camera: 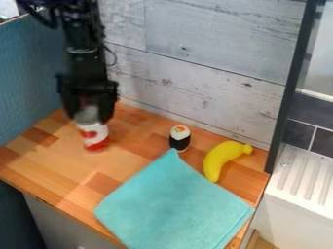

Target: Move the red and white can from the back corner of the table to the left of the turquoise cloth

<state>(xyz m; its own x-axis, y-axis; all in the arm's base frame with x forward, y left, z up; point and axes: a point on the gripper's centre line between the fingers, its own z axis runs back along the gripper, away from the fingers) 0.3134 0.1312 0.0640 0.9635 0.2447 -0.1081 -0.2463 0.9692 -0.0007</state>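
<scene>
At the upper left of the wooden counter, my black gripper (pixel 89 113) hangs down, shut on a can. The can (pixel 95 136) is red and white with a grey upper part between the fingers, and its lower part sticks out beneath them. Whether its base touches the counter, I cannot tell. To its right, a small sushi roll (pixel 179 138) with a black wrap and white top stands upright. A yellow banana (pixel 224 158) lies farther right. In front of both, a turquoise cloth (pixel 170 206) is spread flat, one corner pointing at the sushi roll.
A whitewashed plank wall (pixel 195 63) runs behind the wooden counter (pixel 62 163). A blue panel (pixel 29 78) borders the left side. At the right are a dark upright post (pixel 290 87) and a white ridged drainboard (pixel 302 180).
</scene>
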